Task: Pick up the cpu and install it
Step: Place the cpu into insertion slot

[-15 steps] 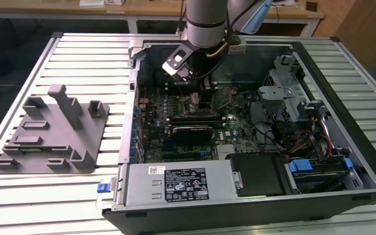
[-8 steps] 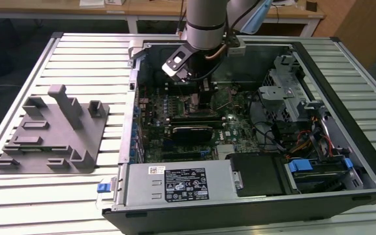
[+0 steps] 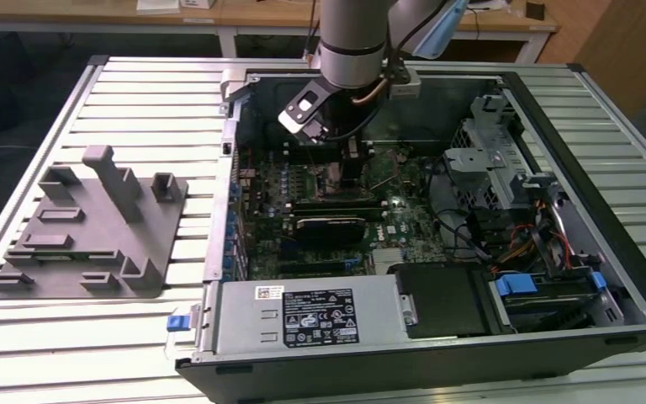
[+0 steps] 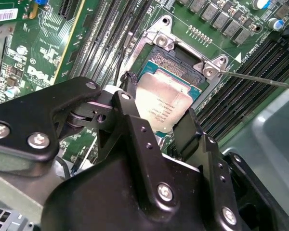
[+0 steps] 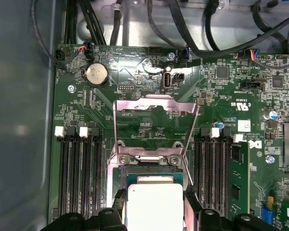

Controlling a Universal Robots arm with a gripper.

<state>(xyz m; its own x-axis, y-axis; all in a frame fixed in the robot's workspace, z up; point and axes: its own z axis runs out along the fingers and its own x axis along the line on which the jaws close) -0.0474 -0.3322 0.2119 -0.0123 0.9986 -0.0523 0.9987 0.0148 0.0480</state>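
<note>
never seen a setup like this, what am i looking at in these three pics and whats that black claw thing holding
It's a robot arm working inside an open desktop computer that lies on a slatted metal table. The exterior view is from a camera off the arm; a grey fixture sits on the table at the exterior view's left. Both wrist views come from cameras riding on the arm, looking along its black gripper at the green motherboard. The gripper's two fingers are closed on opposite edges of the cpu, the small silvery square, which is at the open socket. Whether it is fully seated I cannot tell.
</note>
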